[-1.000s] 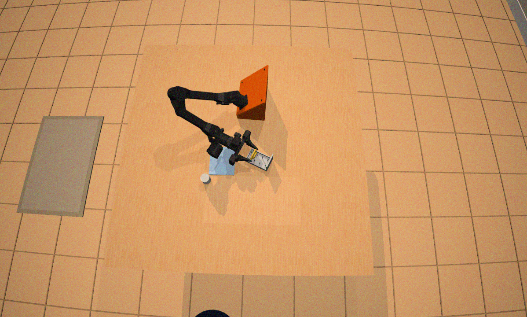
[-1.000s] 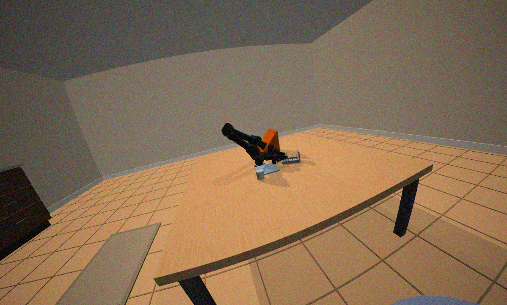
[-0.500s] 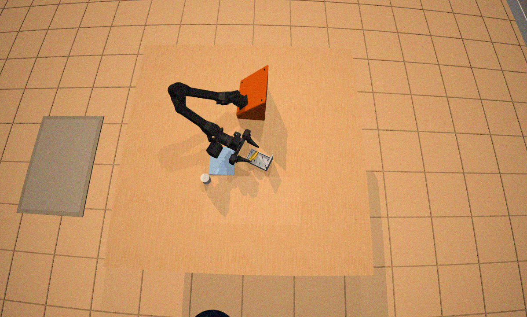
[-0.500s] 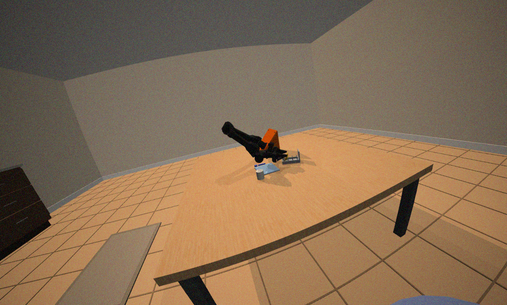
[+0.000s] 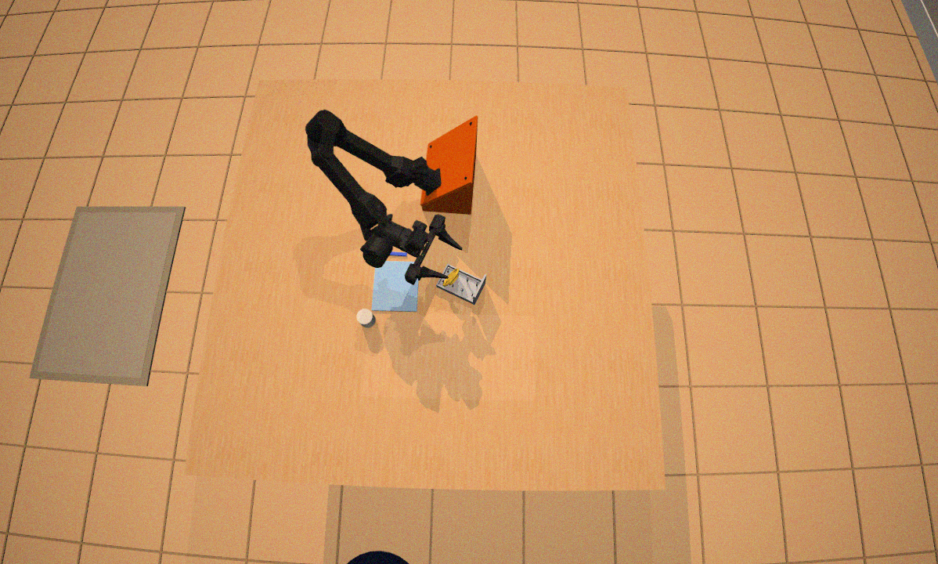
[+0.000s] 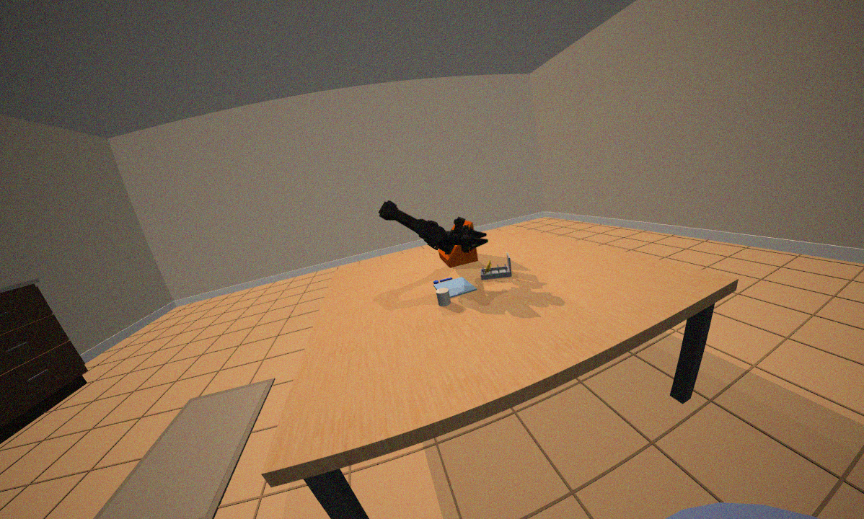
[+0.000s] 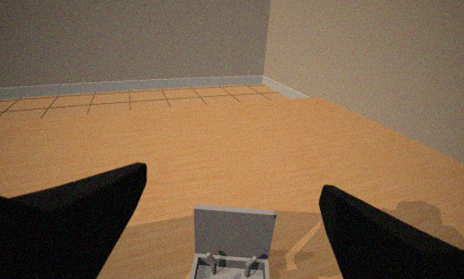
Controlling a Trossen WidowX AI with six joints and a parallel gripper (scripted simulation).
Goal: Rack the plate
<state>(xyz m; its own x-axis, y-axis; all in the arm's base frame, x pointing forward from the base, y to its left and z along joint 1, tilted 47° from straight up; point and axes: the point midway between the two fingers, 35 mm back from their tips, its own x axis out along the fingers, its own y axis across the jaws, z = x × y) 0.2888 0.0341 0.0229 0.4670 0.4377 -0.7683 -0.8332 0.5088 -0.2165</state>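
Yellow plate point(image 5: 450, 277) is standing on edge in the grey dish rack point(image 5: 467, 287), at its left end, between the rails. Above it the black gripper point(image 5: 437, 258) is hanging with jaws spread wide, gripping nothing. Left of the rack a blue cloth point(image 5: 395, 290) and a white cup point(image 5: 365, 316) are sitting on the wooden table point(image 5: 542, 364).

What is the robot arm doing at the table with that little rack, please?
The arm has put the yellow plate into the grey dish rack, where it stands on edge near the end closest to the arm. The gripper is open, holds nothing and hangs above the rack. What remains is moving the arm away. A blue cloth and a small cup lie nearby.
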